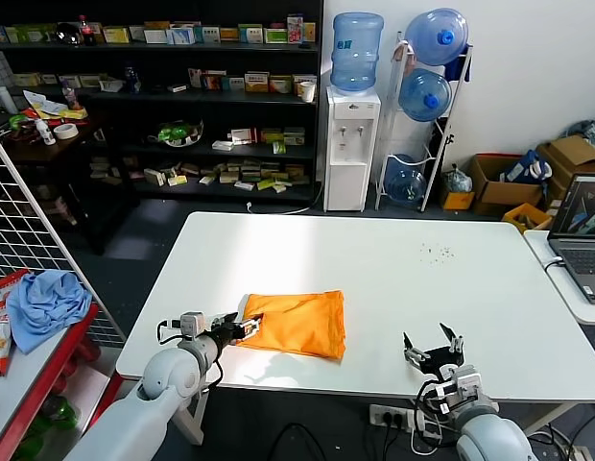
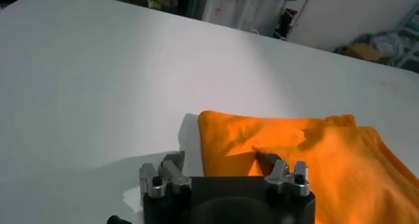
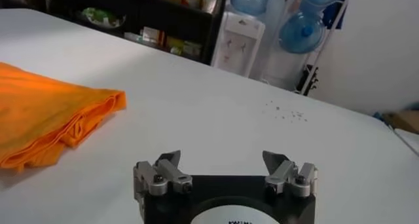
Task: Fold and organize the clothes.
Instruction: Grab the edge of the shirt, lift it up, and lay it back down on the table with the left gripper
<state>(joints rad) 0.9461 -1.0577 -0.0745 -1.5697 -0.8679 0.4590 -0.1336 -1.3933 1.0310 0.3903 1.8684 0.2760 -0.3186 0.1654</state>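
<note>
The left gripper (image 1: pixel 242 328) sits low at the near left of the white table (image 1: pixel 393 279), jaws spread, its fingers at the near-left edge of the folded orange T-shirt (image 1: pixel 296 323). In the left wrist view one finger (image 2: pixel 171 169) lies on bare table just beside the cloth while the other (image 2: pixel 273 166) lies over the orange fabric; whether the cloth is being pinched cannot be told. The right gripper (image 1: pixel 434 348) hovers near the front edge of the table on the right, jaws spread wide with nothing between them, well apart from the shirt.

The T-shirt lies as a flat folded bundle at the near-left part of the table. The right wrist view shows its right edge as stacked layers (image 3: pixel 78 124), something the head view flattens; the left wrist view shows creases and a folded corner close up. No lettering shows on the shirt in any view.

A scatter of small dark specks (image 1: pixel 434 252) marks the far right of the table. A laptop (image 1: pixel 578 230) stands open on a neighbouring desk at right. At far left a light blue cloth (image 1: pixel 46 303) lies on a red-edged side table. Behind the table stand dark shelves of boxed goods (image 1: pixel 182 106), a white water dispenser (image 1: pixel 353 144) and a rack of blue water bottles (image 1: pixel 427 91), with cardboard boxes (image 1: pixel 528 178) to the right
</note>
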